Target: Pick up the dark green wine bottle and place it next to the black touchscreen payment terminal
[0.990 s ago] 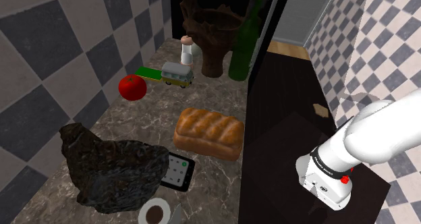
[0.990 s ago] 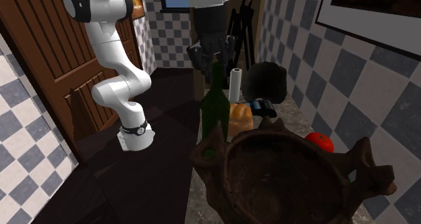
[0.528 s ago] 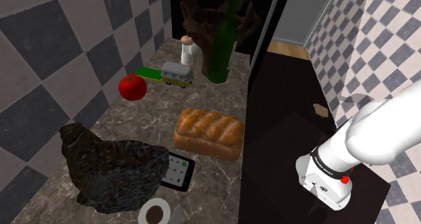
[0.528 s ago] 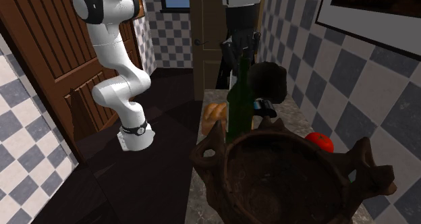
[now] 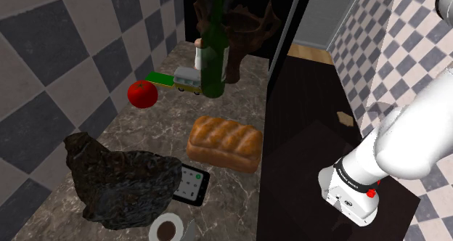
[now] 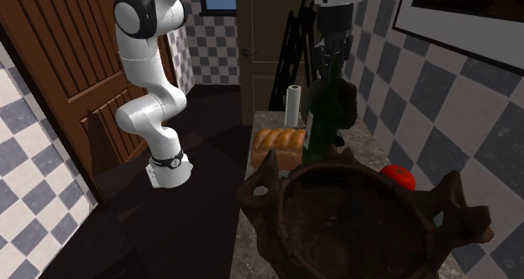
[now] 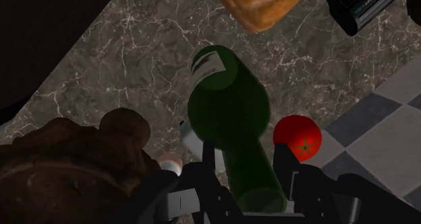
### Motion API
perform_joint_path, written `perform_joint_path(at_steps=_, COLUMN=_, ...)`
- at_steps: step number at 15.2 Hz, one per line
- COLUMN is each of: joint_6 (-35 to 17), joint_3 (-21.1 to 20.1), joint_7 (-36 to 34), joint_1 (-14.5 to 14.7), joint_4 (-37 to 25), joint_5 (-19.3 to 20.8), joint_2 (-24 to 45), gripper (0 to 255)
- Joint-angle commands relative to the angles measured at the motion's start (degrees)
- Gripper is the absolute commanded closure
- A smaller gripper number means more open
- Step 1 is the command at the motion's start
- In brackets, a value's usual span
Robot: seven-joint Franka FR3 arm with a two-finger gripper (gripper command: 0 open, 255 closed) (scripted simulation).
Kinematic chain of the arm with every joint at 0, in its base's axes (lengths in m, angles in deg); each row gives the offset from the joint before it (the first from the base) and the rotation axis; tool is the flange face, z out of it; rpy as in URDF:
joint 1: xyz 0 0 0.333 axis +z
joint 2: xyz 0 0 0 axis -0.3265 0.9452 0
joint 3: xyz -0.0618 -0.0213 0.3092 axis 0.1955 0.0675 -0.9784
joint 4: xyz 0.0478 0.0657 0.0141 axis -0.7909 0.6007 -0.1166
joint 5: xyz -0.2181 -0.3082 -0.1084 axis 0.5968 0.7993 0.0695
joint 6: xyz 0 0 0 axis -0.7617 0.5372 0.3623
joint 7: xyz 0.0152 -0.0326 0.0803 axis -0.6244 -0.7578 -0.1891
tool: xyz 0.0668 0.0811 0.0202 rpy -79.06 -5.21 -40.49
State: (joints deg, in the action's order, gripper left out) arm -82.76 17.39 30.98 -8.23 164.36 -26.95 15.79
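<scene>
Clasping the green bottle [image 7: 228, 118], the claw [image 7: 245, 163] hangs over an apparently marble counter [image 7: 135, 61].

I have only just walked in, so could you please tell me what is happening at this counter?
The white arm has its black gripper shut on the neck of a dark green wine bottle, holding it upright by the toy van and red tomato over the marbled counter. The black payment terminal lies further along, beyond the bread loaf, so the bottle has not yet been set down next to it.
</scene>
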Motion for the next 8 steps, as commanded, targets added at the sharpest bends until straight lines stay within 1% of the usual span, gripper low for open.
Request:
perform_joint_path(at_steps=1, joint_6=1.6, joint_3=-1.35, joint_7=-2.89, joint_1=1.84, joint_4=-6.05, joint_5=1.82, joint_2=4.64, gripper=255)
perform_joint_path(at_steps=3, joint_6=3.27, joint_3=-2.37, joint_7=-5.53, joint_1=4.1, joint_4=-11.85, joint_5=3.72, joint_2=9.04, gripper=255)
perform_joint_path(at_steps=5, joint_6=5.57, joint_3=-3.15, joint_7=-7.99, joint_1=6.85, joint_4=-18.91, joint_5=5.92, joint_2=14.11, gripper=255)
perform_joint_path(at_steps=7, joint_6=8.95, joint_3=-3.53, joint_7=-10.11, joint_1=10.41, joint_4=-28.25, joint_5=8.49, joint_2=20.35, gripper=255)
perform_joint_path(at_steps=8, joint_6=11.47, joint_3=-3.46, joint_7=-10.93, joint_1=12.76, joint_4=-34.72, joint_5=10.02, joint_2=24.38, gripper=255)
